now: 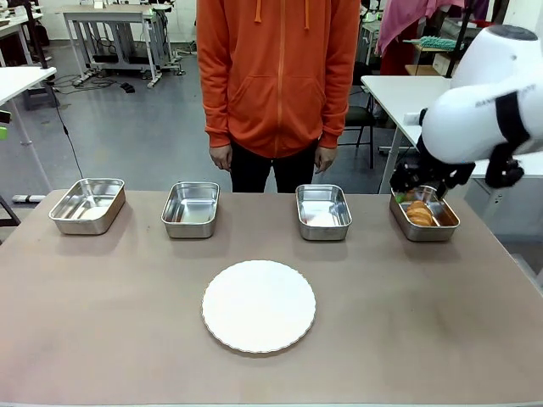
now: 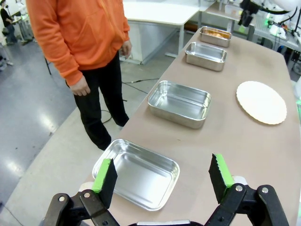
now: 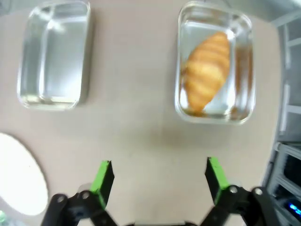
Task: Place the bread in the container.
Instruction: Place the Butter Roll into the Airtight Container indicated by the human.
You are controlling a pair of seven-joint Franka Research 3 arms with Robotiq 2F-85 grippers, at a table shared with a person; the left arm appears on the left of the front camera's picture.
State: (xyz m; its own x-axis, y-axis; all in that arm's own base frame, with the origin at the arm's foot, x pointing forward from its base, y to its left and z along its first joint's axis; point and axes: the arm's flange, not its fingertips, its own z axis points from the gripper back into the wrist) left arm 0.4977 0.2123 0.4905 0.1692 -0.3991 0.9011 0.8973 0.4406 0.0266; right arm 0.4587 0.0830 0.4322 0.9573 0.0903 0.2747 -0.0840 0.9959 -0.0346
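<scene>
The golden-brown, ridged crescent croissant (image 3: pixel 207 70) lies flat inside the shallow rectangular stainless-steel tray (image 3: pixel 247 70) at the robot's right end of the brown tabletop (image 1: pixel 407 322), so the placing looks done. As a judgement, the bread is light, soft and flaky: it would crush under a hard squeeze and its glossy crust could slip, so the best hold would be a gentle pinch across the thick middle, not the thin tips. The right pincer (image 3: pixel 160 181) has its green-padded fingers spread wide with nothing between them, looking down on the tabletop beside the tray; in the front view the white right arm (image 1: pixel 484 110) bends in from the right, its wrist hanging above the tray's near-left corner. The left pincer (image 2: pixel 162 176) is also spread and empty, poised over the near edge of another steel tray (image 2: pixel 141 174). The round white scallop-edged plate (image 1: pixel 259 305) sits bare mid-table. The person in the orange hoodie (image 1: pixel 280 68) stands at the far side, arms down.
</scene>
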